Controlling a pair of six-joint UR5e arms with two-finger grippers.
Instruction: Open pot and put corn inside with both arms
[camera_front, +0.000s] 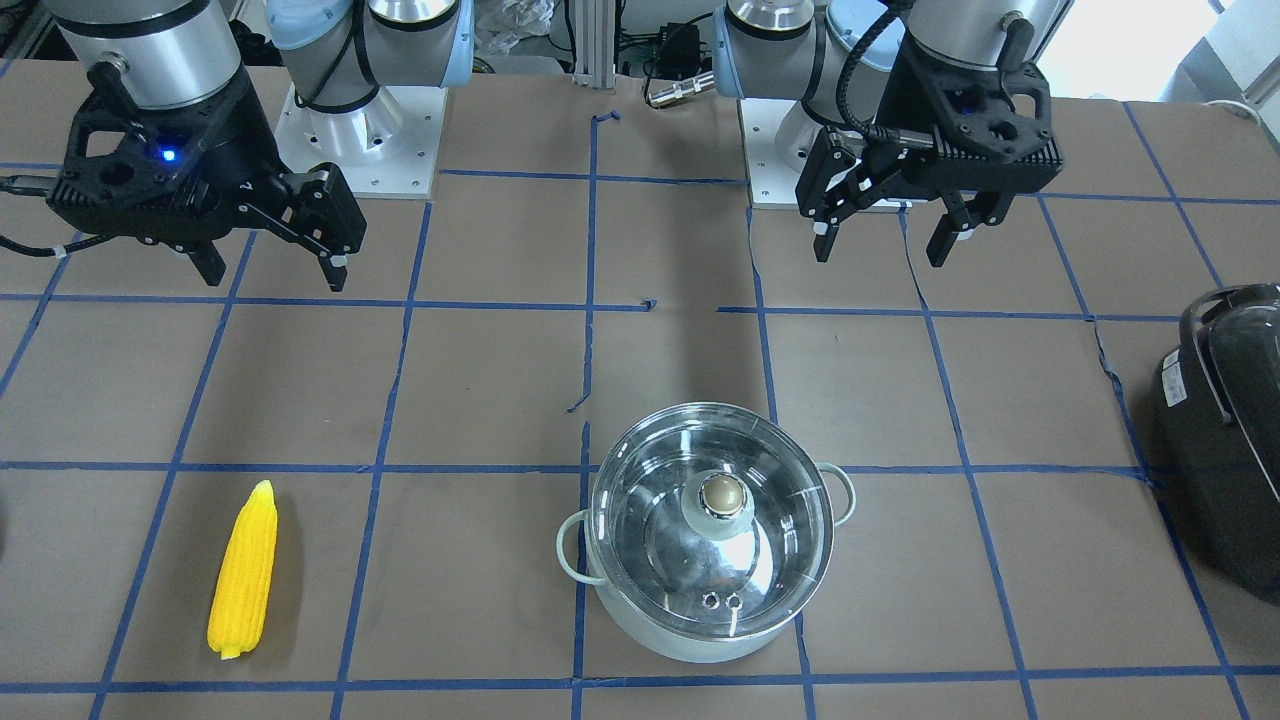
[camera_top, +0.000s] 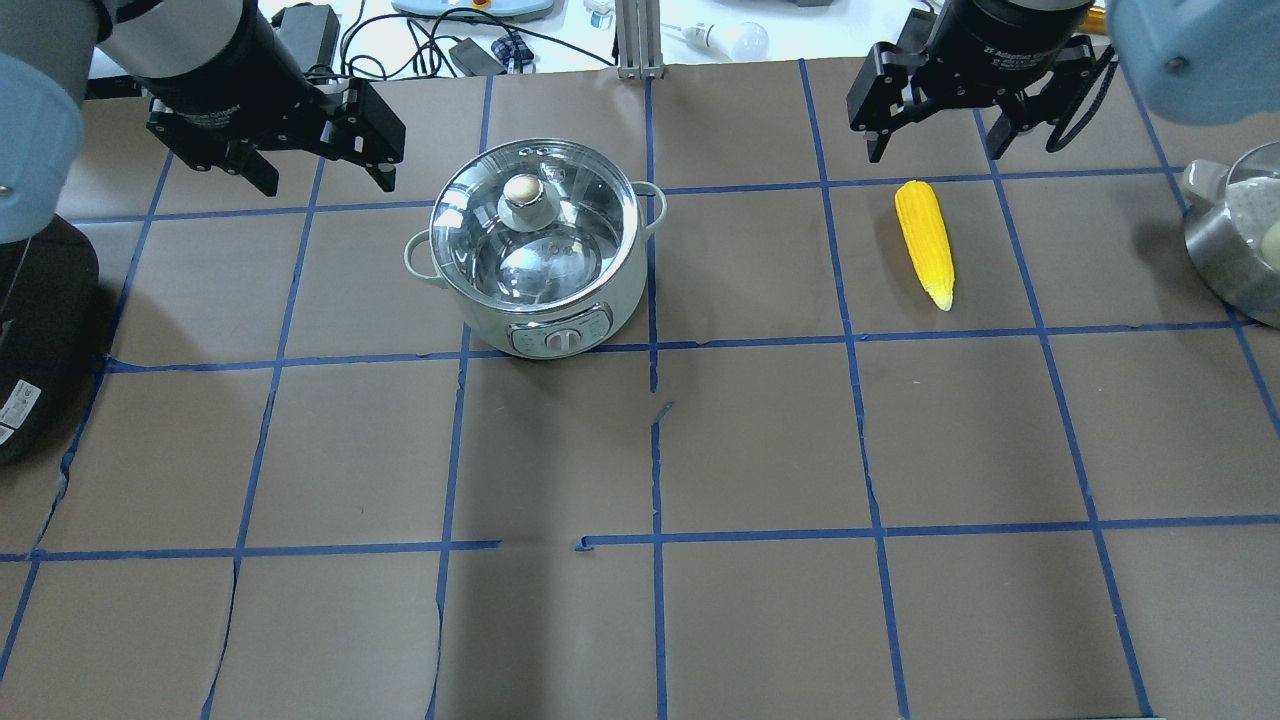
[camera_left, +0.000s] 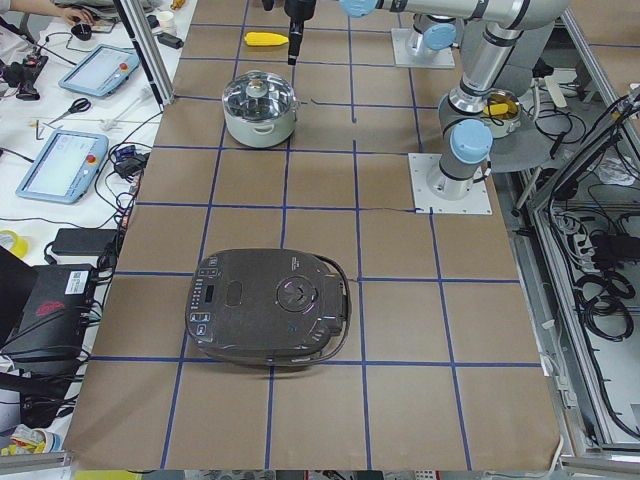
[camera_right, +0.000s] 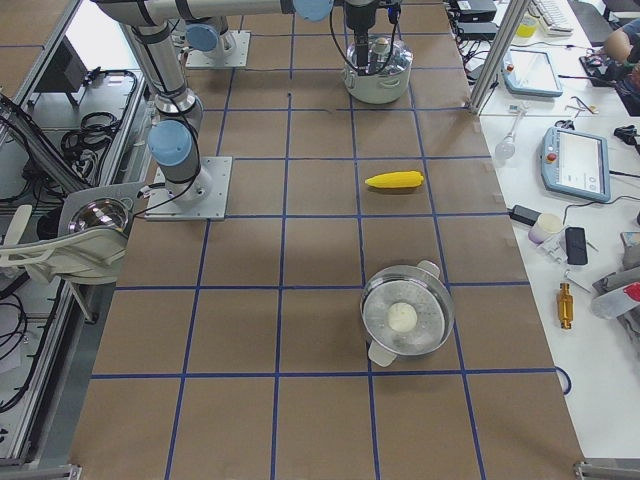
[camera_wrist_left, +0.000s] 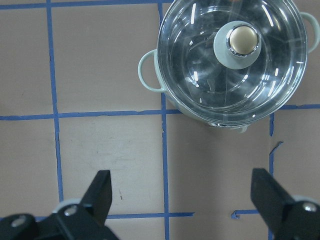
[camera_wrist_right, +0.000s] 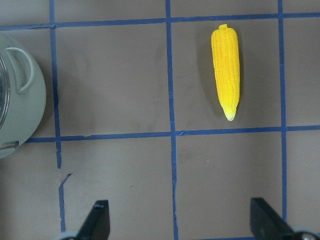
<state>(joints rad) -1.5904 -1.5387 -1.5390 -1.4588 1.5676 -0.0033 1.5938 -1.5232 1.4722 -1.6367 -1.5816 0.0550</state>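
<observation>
Counter (camera_top: 760, 440): brown, gridded in blue tape. Pot (camera_top: 615, 305): mint-white outside, standing toward the far edge on the left half, next to the centre line, its control panel facing the robot's edge. Lid (camera_top: 570, 250): glass, seated flat on the pot's rim, with the knob (camera_top: 523, 193) upright and nothing touching it. Through the glass you can see that the pot looks to hold nothing. Corn (camera_top: 924, 243): one yellow cob, lying flat on the right half, also toward the far edge and well apart from the pot, pointed end toward the robot's edge. Left hand (camera_top: 328, 183): fingers spread wide, holding nothing, raised above the counter near the pot on its left-end side and not touching it. Right hand (camera_top: 965, 148): likewise spread wide and empty, raised above the right half near the corn and clear of it. Not part of your job: a dark appliance (camera_left: 270, 305) at the left end and a second steel pot (camera_right: 365, 310) toward the right end. Progress, as you may judge it: none of the task is done. Left to do: take the knob and lift the lid clear, pick up the corn, carry it across to the pot and set it inside. Each hand appears placed for its own item, the left for the lid and the right for the corn.
</observation>
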